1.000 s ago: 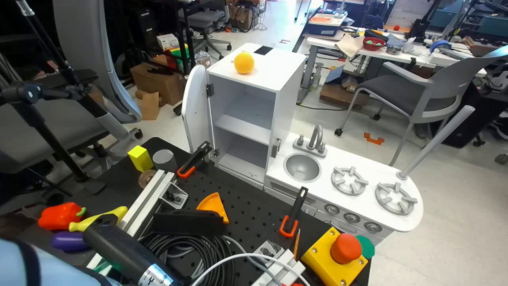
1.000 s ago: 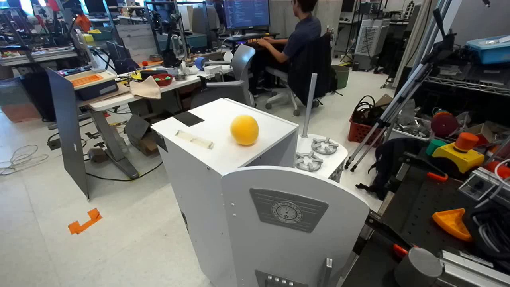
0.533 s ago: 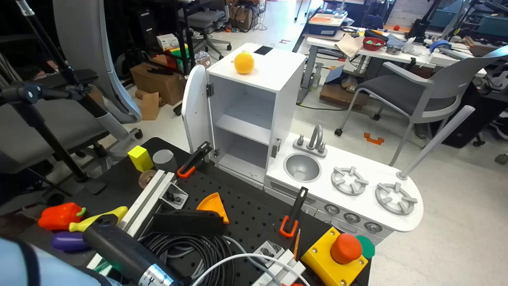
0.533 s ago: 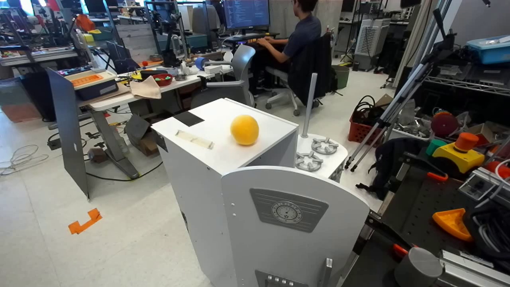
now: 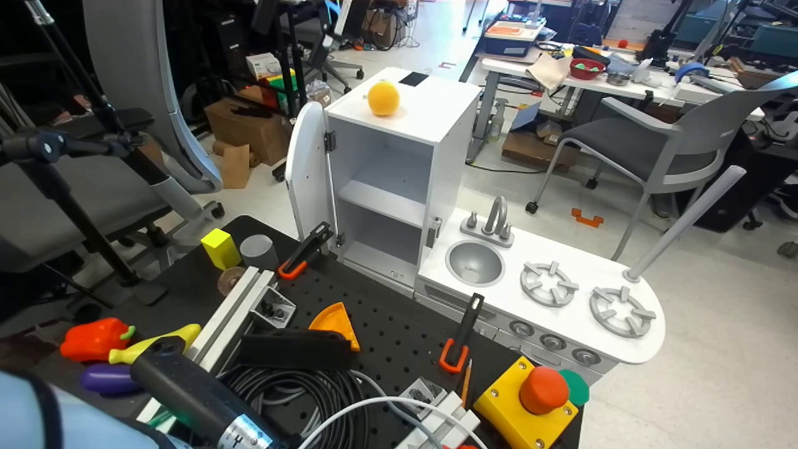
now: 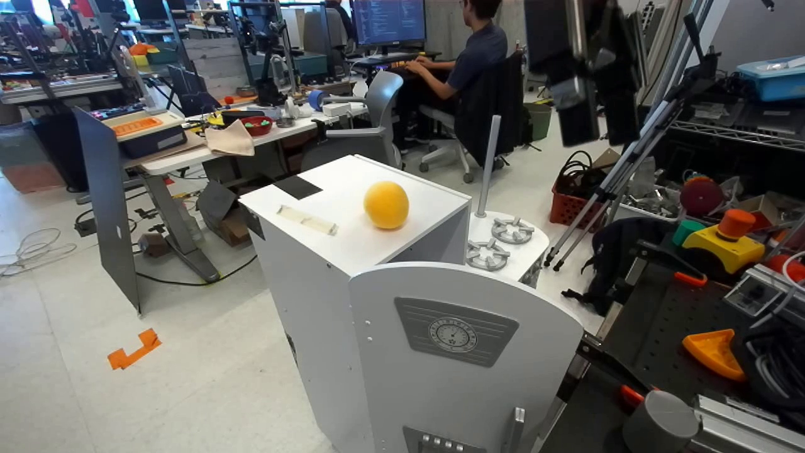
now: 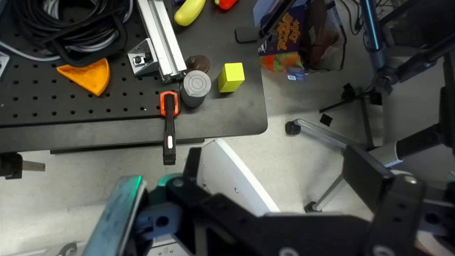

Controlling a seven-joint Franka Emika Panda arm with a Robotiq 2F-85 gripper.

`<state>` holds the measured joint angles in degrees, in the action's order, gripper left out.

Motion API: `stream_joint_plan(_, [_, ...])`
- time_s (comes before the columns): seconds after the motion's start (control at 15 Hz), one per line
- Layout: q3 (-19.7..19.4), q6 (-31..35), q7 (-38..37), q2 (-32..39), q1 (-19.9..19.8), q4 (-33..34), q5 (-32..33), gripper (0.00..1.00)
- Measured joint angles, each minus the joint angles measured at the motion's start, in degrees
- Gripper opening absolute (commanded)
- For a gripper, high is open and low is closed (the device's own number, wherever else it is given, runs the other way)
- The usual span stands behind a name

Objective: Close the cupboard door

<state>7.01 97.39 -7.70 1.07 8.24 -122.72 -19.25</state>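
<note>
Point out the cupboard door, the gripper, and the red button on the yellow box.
Cupboard door [image 6: 453, 390], in an exterior view: plain part of its outer face.
Gripper [image 7: 277, 161], in the wrist view: midway between its open fingertips.
Red button [image 5: 543, 390], in an exterior view: centre of its cap.

Cupboard door [image 5: 308, 171] open, ball [image 5: 383, 98] atop cabinet [image 5: 447, 163], perhaps gripper [image 5: 293, 38] at top edge

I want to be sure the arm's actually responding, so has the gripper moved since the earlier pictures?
Yes, downward: judged against the unmoved cupboard door in an exterior view, the gripper has come down into the picture from its top edge.
</note>
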Motion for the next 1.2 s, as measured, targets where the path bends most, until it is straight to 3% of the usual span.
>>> stream_joint_plan(0.27, [0.57, 1.63, -7.17, 8.34, 0.90, 1.76, 0.15, 1.00])
stream_joint_plan(0.8, [0.44, -2.35, -20.23, 25.08, 3.76, 11.93, 0.16, 1.00])
stream_joint_plan(1.2, [-1.52, -1.22, -28.91, 28.45, 5.90, 16.08, 3.97, 1.00])
